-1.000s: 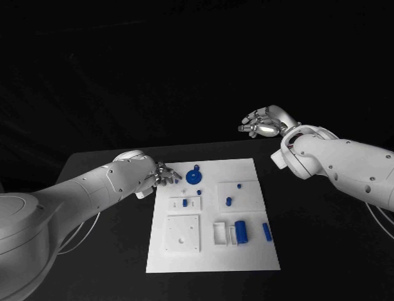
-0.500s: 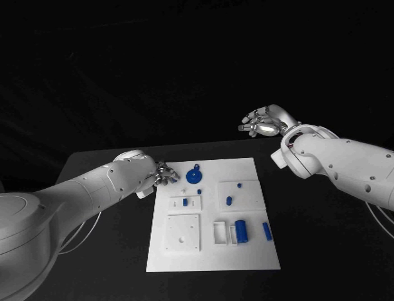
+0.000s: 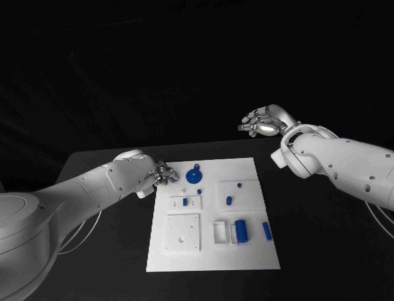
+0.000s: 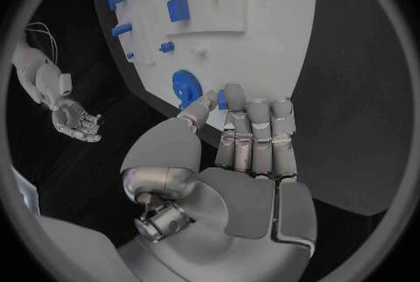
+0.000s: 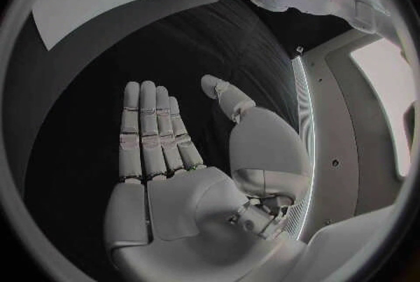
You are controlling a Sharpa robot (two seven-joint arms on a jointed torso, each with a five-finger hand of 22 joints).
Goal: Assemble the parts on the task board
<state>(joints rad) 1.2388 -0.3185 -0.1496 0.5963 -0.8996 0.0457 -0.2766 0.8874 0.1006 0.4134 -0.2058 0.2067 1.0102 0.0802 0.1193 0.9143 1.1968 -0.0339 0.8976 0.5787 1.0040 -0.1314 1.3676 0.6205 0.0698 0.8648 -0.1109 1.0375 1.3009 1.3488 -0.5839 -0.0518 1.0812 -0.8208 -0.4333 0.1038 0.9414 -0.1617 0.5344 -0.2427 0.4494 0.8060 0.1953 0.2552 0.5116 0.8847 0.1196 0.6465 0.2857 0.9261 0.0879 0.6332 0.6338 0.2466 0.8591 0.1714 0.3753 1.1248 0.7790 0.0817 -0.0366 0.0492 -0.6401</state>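
Left hand [image 3: 162,174] at task board [image 3: 251,251] far-left edge beside round blue part [image 3: 194,175], fingers straight, closing on a small blue block, right hand [image 3: 264,121] raised beyond table [image 3: 323,251], fingers spread, empty

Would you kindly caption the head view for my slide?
Left hand beside the task board, near the round blue part; right hand raised open.

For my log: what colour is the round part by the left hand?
Blue; the round part shows best in the left wrist view, near the left hand.
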